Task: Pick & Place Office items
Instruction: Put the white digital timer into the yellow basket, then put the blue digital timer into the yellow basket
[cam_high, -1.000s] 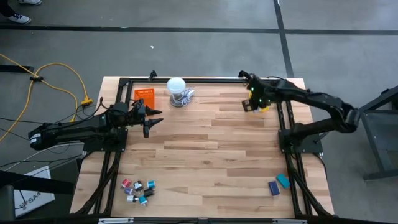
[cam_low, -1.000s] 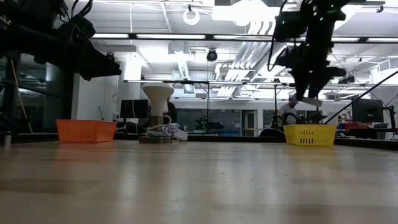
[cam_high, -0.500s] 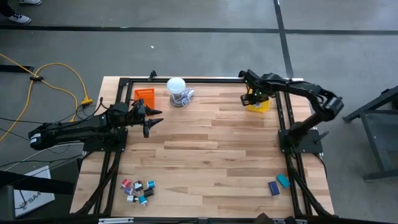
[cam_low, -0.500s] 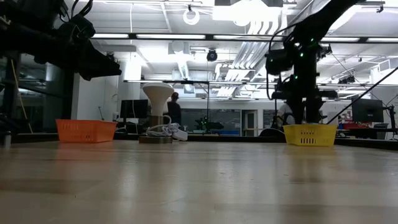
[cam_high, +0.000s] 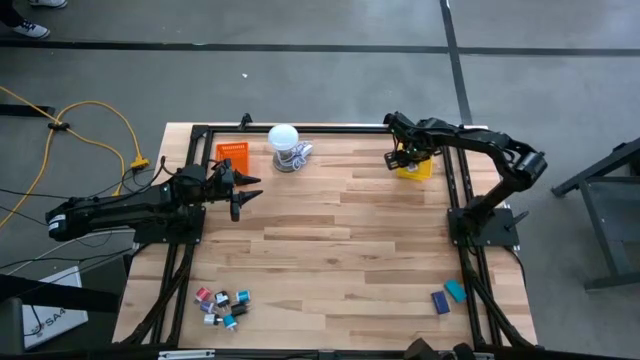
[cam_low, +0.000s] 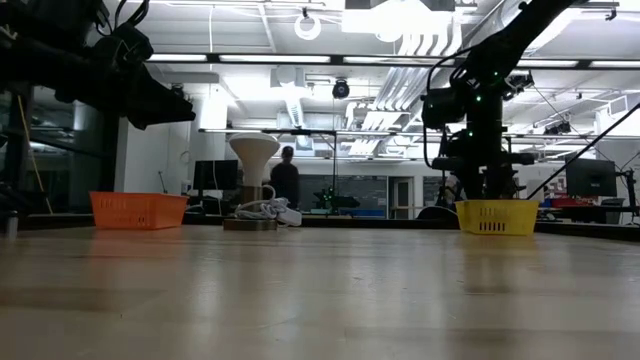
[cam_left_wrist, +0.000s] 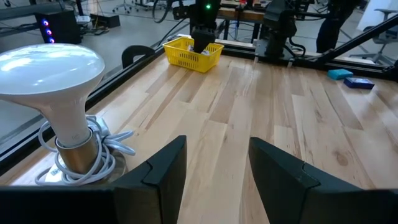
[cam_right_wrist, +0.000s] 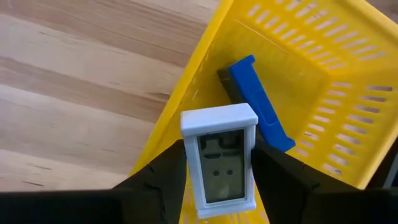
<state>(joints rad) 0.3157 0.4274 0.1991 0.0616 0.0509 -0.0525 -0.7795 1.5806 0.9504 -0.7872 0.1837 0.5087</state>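
The right arm reaches from its base at the table's right edge, elbow bent, forearm running toward the far right corner — its right gripper (cam_high: 400, 158) points down there. In the right wrist view its two dark fingers (cam_right_wrist: 163, 177) stand parted, a white item between them. The left arm lies stretched low from the left side, and the left gripper (cam_high: 243, 193) hangs above the board with jaws apart, holding nothing.

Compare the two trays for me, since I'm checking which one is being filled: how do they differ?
The yellow tray sits at the table's right rear under the right gripper, already holding a blue block. The orange tray sits left rear with no gripper over it. Both are slotted rectangular baskets.
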